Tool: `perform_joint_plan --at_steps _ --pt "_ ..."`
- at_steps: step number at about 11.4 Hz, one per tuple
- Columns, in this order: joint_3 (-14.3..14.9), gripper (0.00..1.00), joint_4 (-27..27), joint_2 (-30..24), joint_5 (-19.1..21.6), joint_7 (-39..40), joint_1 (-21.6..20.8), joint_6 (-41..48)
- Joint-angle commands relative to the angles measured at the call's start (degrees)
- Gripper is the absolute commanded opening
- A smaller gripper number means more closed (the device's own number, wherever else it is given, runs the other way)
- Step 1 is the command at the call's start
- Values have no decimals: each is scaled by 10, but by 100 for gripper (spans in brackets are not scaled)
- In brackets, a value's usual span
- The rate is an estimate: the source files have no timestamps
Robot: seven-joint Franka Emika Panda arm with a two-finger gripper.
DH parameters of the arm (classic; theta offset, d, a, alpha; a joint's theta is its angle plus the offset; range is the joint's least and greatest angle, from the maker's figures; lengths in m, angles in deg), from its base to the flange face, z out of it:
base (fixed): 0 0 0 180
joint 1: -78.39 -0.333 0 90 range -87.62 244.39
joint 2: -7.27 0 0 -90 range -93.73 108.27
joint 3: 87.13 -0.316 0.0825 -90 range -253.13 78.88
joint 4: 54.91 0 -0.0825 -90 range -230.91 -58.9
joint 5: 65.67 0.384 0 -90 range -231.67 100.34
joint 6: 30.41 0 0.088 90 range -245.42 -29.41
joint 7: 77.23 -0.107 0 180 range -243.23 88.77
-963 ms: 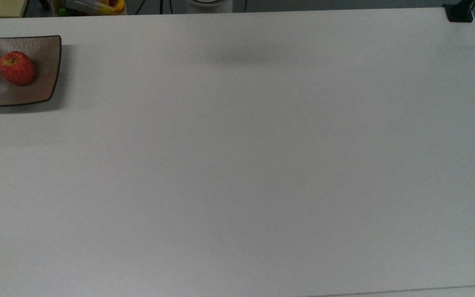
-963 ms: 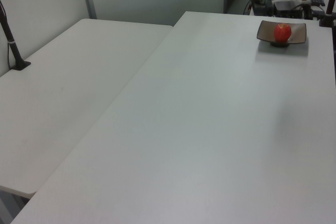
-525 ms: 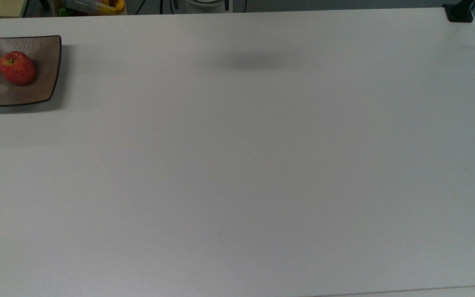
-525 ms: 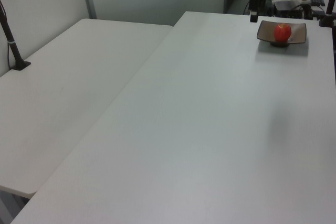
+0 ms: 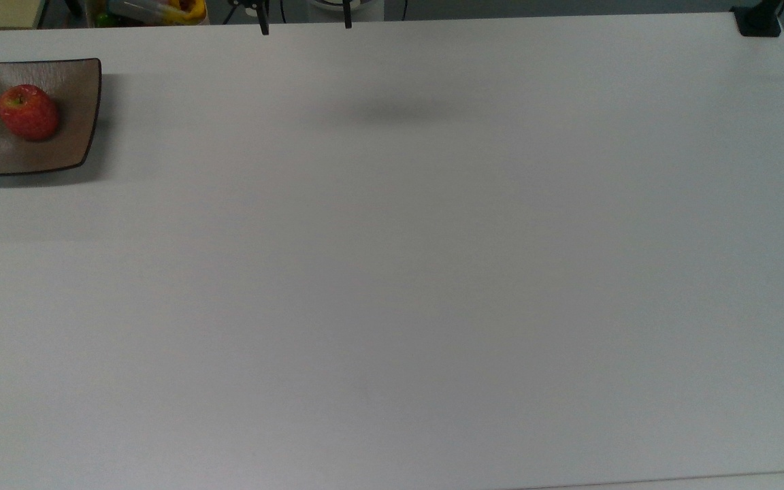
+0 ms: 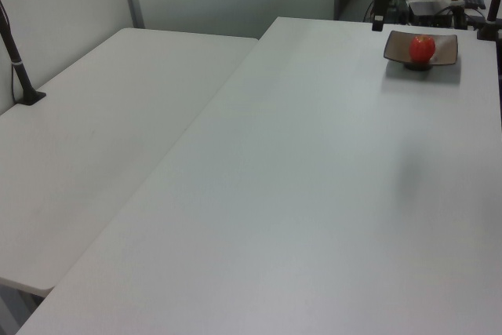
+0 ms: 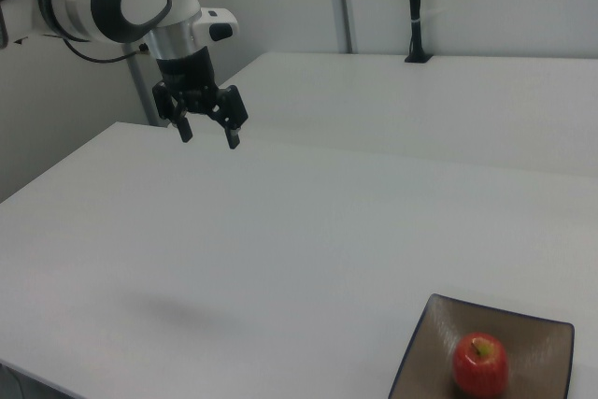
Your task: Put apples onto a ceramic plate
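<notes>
White table (image 5: 392,272), black clamp (image 5: 758,20).

A small red apple (image 5: 28,112) sits upright, stem up, on the square brown ceramic plate (image 5: 65,146). It lies slightly toward ten o'clock of the plate's centre in the top view.

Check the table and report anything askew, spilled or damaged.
Nothing stands out. The apple sits upright on the ceramic plate, which lies flat on the table. The gripper hangs open and empty above the table, apart from both.

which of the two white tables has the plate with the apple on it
The wider table on the left view's right: the brown plate holding the red apple sits at its far end. The adjoining table carries a black post, no plate.
</notes>
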State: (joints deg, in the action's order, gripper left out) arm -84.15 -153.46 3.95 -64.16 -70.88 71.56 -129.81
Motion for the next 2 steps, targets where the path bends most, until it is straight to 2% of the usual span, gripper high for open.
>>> perform_joint_plan --at_steps 1,2 --pt "5 100 -8 -7 16 7 -5 -10" --pt "5 100 -8 -6 16 7 -5 -11"
